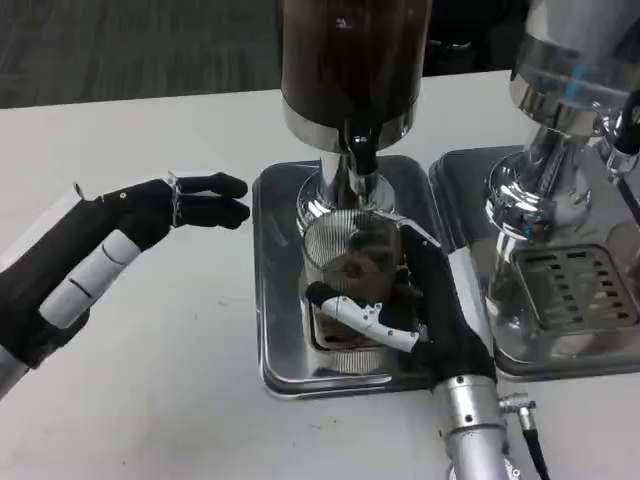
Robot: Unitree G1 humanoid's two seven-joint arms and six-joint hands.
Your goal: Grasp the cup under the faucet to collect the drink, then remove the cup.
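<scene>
The right hand (420, 300) wraps its fingers around the cup (350, 262), which stands on the metal tray (280, 300) directly beneath the faucet (362, 160) of the dark drink dispenser (350, 60). The cup is clear, ribbed glass holding some brown liquid. No writing is legible. The left hand (130, 240) hovers just left of the tray, fingers extended, holding nothing.

**No legible markings**

Nothing in the head view can be read. The dark drink dispenser (352, 60) at twelve o'clock carries a small pale mark near its top edge, too blurred to tell whether it is letters or a logo. The second dispenser (570, 90) at two o'clock shows a blue glint, not text. No numbers or signs appear elsewhere.
</scene>
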